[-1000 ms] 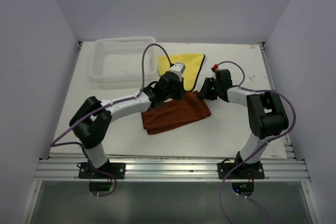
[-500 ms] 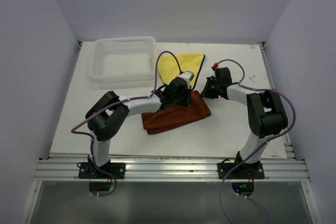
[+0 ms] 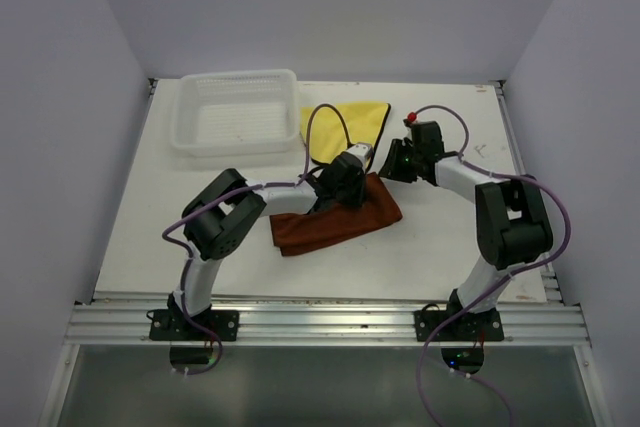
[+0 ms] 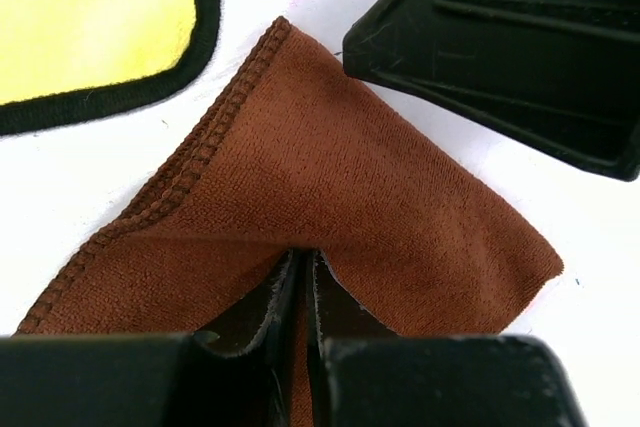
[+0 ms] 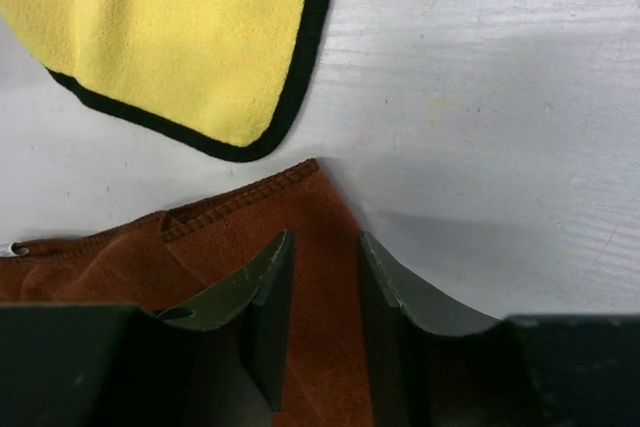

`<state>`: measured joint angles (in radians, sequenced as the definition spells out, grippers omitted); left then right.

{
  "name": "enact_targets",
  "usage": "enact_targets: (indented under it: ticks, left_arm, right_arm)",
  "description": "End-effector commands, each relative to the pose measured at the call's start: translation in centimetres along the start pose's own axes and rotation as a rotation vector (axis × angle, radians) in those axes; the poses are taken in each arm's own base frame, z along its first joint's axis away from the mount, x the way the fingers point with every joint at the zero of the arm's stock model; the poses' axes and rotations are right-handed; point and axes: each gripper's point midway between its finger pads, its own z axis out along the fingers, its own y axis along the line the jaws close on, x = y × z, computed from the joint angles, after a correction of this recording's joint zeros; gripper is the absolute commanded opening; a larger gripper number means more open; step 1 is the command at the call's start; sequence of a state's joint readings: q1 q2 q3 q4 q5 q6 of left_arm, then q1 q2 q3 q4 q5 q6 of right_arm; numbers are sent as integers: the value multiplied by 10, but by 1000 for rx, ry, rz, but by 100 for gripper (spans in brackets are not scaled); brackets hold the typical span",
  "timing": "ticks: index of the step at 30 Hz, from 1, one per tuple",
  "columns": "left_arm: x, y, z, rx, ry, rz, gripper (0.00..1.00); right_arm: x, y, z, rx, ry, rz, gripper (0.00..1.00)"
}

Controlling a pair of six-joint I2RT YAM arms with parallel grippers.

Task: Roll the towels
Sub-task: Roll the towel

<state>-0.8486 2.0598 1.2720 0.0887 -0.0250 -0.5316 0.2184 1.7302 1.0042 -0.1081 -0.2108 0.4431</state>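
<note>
The brown towel [image 3: 335,215] lies on the tabletop [image 3: 176,239], its far corner just short of the yellow towel [image 3: 345,125]. The left fingers [image 4: 258,315] are pressed nearly together a little in from that corner, pinching a small ridge of brown cloth at their tips. The right fingers [image 5: 262,292] stand spread, straddling the corner itself, with cloth showing in the gap between them.

On table [image 3: 440,242]: mesh basket [image 3: 240,77] at far left; spread towel [image 3: 365,119] just right, perhaps touching; folded towel [image 3: 330,227] just before it, apart.
</note>
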Motion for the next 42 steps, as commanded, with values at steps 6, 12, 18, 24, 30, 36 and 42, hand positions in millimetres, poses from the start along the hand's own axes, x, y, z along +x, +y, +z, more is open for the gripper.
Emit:
enact_targets:
  ticks: [6,12,18,24,30,36,42]
  left_arm:
    - [-17,0,2,-14,-55,-1,9]
    - [-16,1,2,-17,-51,-4,9]
    - [-17,6,2,-23,-48,-14,8]
    - [-13,11,0,-32,-40,-25,7]
    - [-9,15,0,-32,-34,-36,6]
    - [-9,15,0,-28,-35,-39,6]
    - [-9,18,1,-34,-34,-45,5]
  right_arm:
    - [6,5,20,20,48,-79,40]
    - [17,3,31,87,71,-144,37]
    - [22,0,30,171,82,-211,5]
    - [8,5,19,183,48,-202,0]
    - [-20,31,-6,129,-26,-183,0]
    - [-20,51,-15,46,-11,-133,0]
    - [-3,56,-16,1,46,-87,0]
